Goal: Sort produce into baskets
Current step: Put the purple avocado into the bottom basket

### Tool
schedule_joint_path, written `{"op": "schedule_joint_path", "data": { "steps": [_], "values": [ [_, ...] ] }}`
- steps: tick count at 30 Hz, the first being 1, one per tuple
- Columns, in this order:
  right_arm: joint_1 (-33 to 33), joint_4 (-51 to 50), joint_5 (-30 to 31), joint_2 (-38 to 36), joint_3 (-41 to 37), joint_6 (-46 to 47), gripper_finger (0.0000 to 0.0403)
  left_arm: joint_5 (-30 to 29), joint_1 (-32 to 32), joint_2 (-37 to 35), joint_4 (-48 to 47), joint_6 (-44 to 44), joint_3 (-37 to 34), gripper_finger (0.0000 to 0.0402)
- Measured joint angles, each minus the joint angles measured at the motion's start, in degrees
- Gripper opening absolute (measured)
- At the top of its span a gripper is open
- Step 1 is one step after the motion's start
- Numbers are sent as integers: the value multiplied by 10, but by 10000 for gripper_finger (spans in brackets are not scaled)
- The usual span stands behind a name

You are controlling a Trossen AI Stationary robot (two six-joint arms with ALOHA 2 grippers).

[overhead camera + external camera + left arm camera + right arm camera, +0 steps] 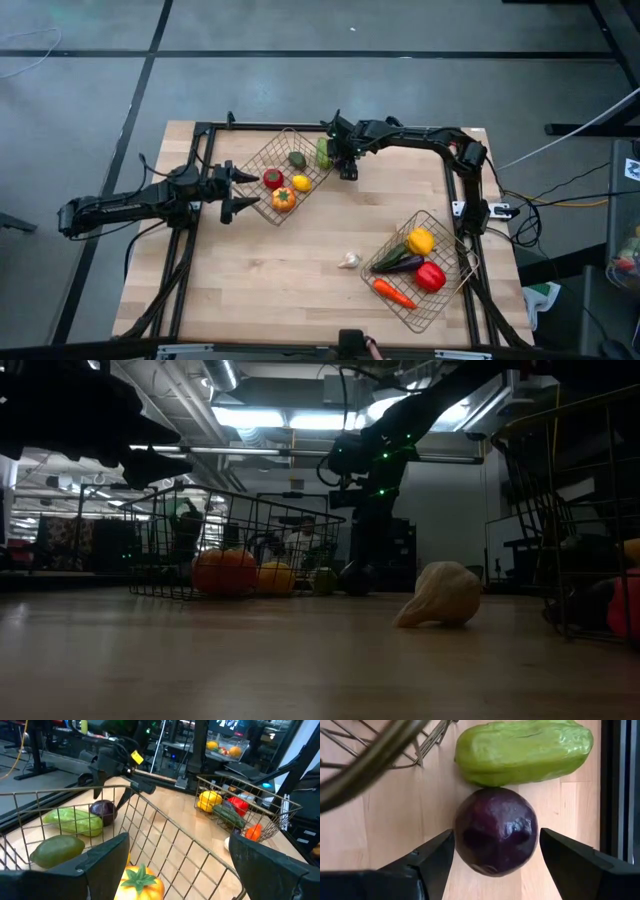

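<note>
Right gripper (492, 865) fingers spread wide, straddling the purple onion (496, 831), one finger each side, neither pad touching it yet as far as I can see. Onion sits on the counter (300, 270), touching the pale green vegetable (524, 751) next to it, both just outside the far basket (288, 172) at about 2 o'clock from it

To do this well: drop until the pads sit at the onion's widest line, close slow and square. It's round and smooth, likely to squirt out if pinched high. Watch the green piece and the basket wire, don't nudge either

Left gripper (175, 862) hangs over the same basket's 9 o'clock edge, fingers apart, empty

Near basket (420, 270) at 4 o'clock on the counter holds a yellow pepper, red pepper, carrot and dark long pieces. Garlic (349, 261) loose beside it

Counter is pale wood planks on a grey floor; a lab with ceiling strip lights and racks lies behind it
</note>
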Motion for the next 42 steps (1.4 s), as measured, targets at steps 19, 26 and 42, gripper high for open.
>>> {"op": "schedule_joint_path", "data": {
  "steps": [19,26,42],
  "values": [
    [0,2,0,0,0,6,291,5,-1,-1,-76,51,-1,335],
    [0,0,0,0,0,8,291,64,-1,-46,-45,127,-1,335],
    [0,3,-1,0,0,9,291,83,-1,-181,-130,137,-1,335]
  ]
}}
